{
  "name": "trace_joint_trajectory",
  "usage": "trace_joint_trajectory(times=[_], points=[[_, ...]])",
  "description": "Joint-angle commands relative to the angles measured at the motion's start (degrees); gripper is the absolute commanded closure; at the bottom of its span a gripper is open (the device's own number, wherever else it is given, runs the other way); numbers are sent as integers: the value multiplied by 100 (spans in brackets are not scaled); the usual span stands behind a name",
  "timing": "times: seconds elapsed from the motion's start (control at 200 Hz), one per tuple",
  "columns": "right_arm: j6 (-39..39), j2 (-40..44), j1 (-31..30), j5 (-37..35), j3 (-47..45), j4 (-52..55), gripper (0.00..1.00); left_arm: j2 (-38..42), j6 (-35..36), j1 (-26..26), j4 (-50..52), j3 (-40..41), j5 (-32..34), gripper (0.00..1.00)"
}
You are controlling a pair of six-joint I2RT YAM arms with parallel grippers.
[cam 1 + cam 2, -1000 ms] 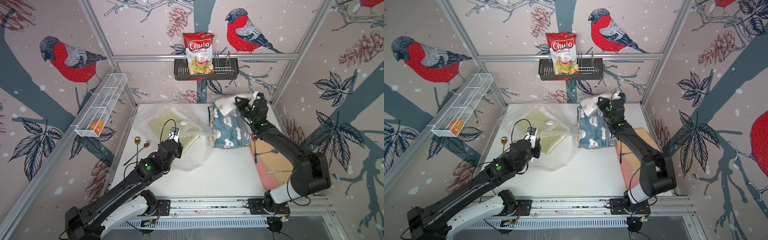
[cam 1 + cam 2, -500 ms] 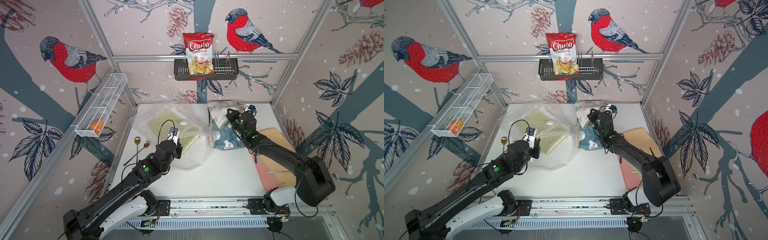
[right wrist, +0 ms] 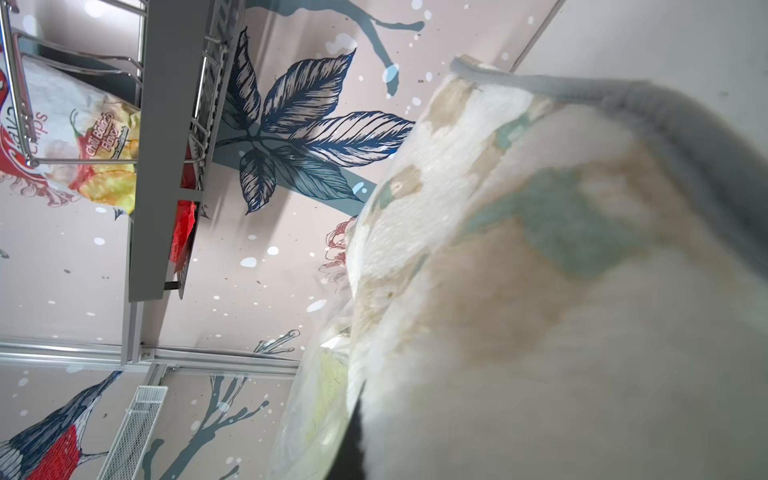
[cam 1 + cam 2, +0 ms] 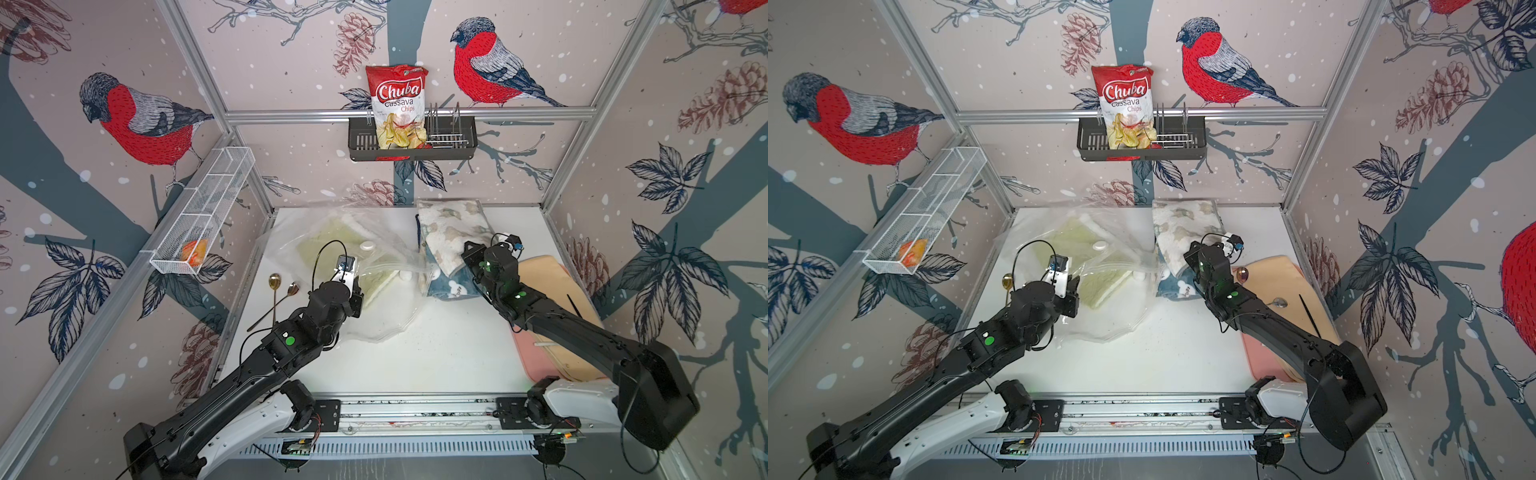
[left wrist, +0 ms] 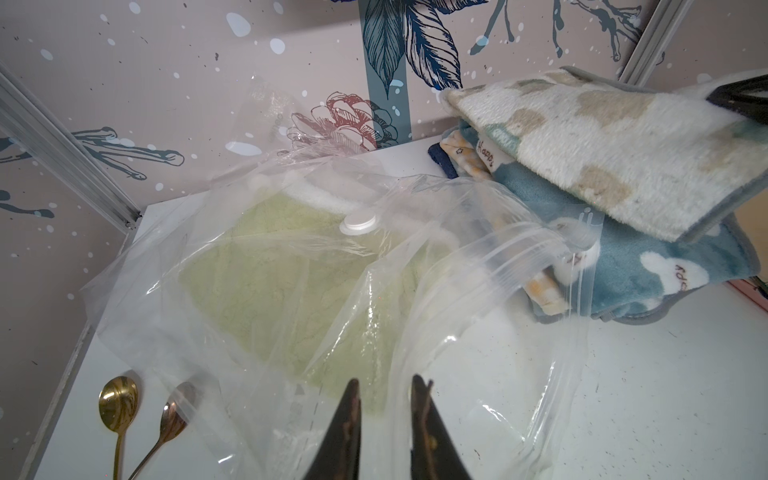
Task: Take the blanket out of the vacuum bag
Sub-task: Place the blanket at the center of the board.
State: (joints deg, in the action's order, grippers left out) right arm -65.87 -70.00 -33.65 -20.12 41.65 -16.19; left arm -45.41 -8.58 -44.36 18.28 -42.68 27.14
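**Left arm** [image 4: 291, 340]: stretched forward from the near rail with the wrist held well above the counter. The left gripper [image 5: 384, 380] sits at the near-left margin of the vacuum bag [image 4: 386, 320] and points across it toward the back wall. Its fingers are narrowly parted, with clear film across the gap. Whether that film is pinched cannot be told.

**Right arm** [image 4: 561, 320]: lies low and long to the right of the bag, with the wrist rolled onto its side. The right gripper [image 4: 471, 253] is against the blanket [image 4: 451, 232]. Pile fills its wrist view and only one dark sliver of finger shows there, so released or clenched cannot be told.

**Blanket**: blue and cream, folded, on the counter [image 4: 436, 361] and touching the bag's right side, with its upper flap raised. Its near corner shows through the zip-seal edge [image 5: 519, 249]; whether it lies inside the mouth or only under it is unclear.

**Vacuum bag**: crumpled on the counter, with the white valve cap [image 5: 359, 222] uppermost. A green cloth [image 5: 270, 274] shows blurred through the film.

**Two spoons** [image 5: 118, 403]: just left of the bag. Their handles are cut off in the left wrist view.
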Motion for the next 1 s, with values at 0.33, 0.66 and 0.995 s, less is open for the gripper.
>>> trace_joint_trajectory(times=[0.33, 0.66, 0.995], points=[[948, 1549, 796, 543, -478, 1763, 40, 112, 23, 17, -193, -48, -13, 75], [1882, 1796, -1047, -629, 590, 3600, 47, 33, 15, 15, -190, -55, -82, 72], [3337, 74, -941, -294, 1995, 3534, 44, 79, 91, 11, -208, -47, -493, 61]])
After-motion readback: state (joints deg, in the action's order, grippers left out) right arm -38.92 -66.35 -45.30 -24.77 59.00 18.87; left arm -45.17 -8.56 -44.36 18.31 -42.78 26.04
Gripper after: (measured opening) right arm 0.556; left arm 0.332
